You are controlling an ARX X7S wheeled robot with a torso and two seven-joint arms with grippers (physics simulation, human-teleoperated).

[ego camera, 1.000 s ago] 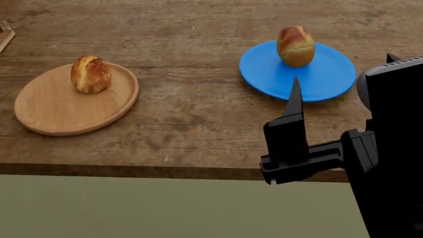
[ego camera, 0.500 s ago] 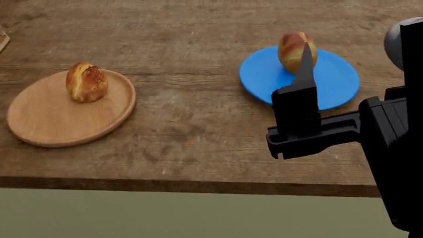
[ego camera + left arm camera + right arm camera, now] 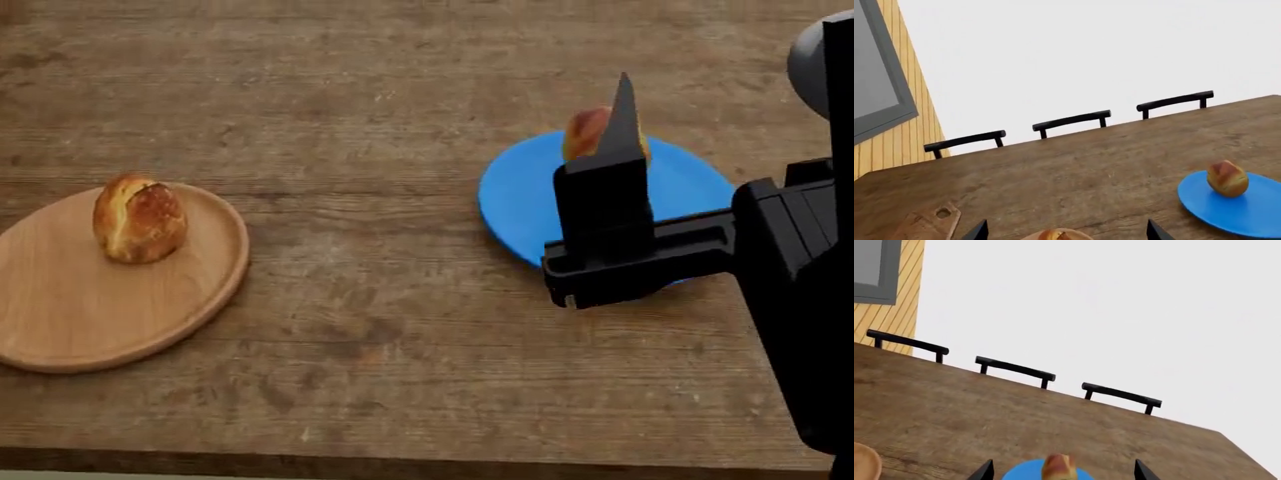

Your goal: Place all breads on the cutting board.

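- Spanning the scene, the wooden table (image 3: pixel 400 90) carries both plates.
- Cutting board (image 3: pixel 927 225) sits far left, breadless.
- Right gripper (image 3: pixel 1062 471), jaws spread and empty, faces the golden roll (image 3: pixel 587 130) on the blue plate (image 3: pixel 514 200).
- Darker roll (image 3: pixel 138 218) rests on the wooden plate (image 3: pixel 80 310), nearer the left gripper (image 3: pixel 1064 232), also spread and empty.

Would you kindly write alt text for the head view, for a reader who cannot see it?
A black right gripper hangs over a blue plate holding a bread roll, partly hidden behind the gripper. At the left of the wooden table, another roll sits on a round wooden plate.
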